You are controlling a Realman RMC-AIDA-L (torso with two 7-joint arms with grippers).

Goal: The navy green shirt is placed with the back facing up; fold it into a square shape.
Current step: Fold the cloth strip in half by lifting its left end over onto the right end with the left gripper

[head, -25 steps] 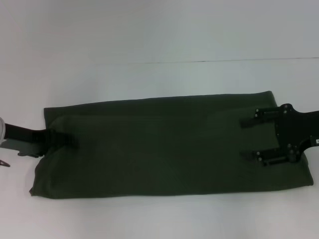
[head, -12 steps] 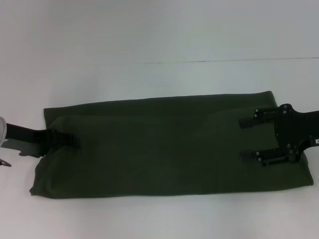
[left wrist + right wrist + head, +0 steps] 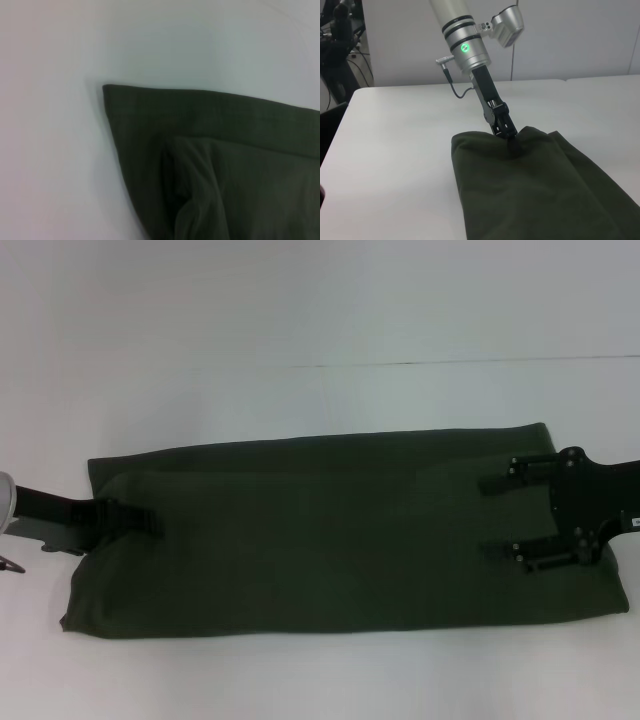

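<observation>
Almost nothing has moved since the earlier frames: the left tool (image 3: 135, 521) has crept a tiny bit further onto the cloth, and the right tool (image 3: 498, 518) sits where it was.

The shirt (image 3: 330, 530) lies flat on the white surface (image 3: 300, 310). It is already a long band that runs from the left side of the head view to the right side, across the lower middle. So I think the sides are folded in, and the next job is to bring 1 short end over to the other.

The left tool is at the left end of the shirt. In the right wrist view it (image 3: 506, 131) pokes into the cloth edge, and the cloth bunches up a little around its tip. The tips are hidden, so I cannot tell for sure if it is pinched on the shirt.

The right tool hovers above the right end of the shirt. Its 2 fingers (image 3: 505, 483) are spread wide apart and hang well above the cloth. They hold nothing.

To do this step well, I think each tool should grab both layers at its corner. Then lift low and slow, so the cloth does not slip or twist. Lay the end down so the edges match.

No words or labels can be read. The shirt shows only plain green.
</observation>
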